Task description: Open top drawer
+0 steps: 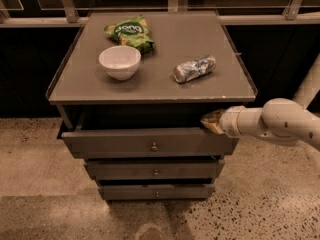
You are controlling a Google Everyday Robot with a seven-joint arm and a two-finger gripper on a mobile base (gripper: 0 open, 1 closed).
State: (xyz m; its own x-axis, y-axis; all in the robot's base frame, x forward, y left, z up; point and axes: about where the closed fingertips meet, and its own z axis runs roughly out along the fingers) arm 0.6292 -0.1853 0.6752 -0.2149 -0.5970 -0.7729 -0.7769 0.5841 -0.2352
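The top drawer (pixel 125 143) is the widest of three grey drawers, with a small round metal knob (pixel 154 146) at its centre. It stands pulled out a little from the cabinet, leaving a dark gap under the cabinet top. My gripper (pixel 211 121) is at the drawer's upper right corner, reaching in from the right on a white arm (pixel 272 121). Its tip sits just above the drawer's top edge, at the gap. The middle drawer (pixel 155 169) and the smallest bottom drawer (pixel 156 190) sit below, pushed in further.
On the cabinet top (pixel 160 79) lie a white bowl (pixel 119 61), a green snack bag (pixel 129 32) and a crushed silvery bottle (pixel 194 68). A railing runs behind. The speckled floor (pixel 40 184) spreads in front and to both sides.
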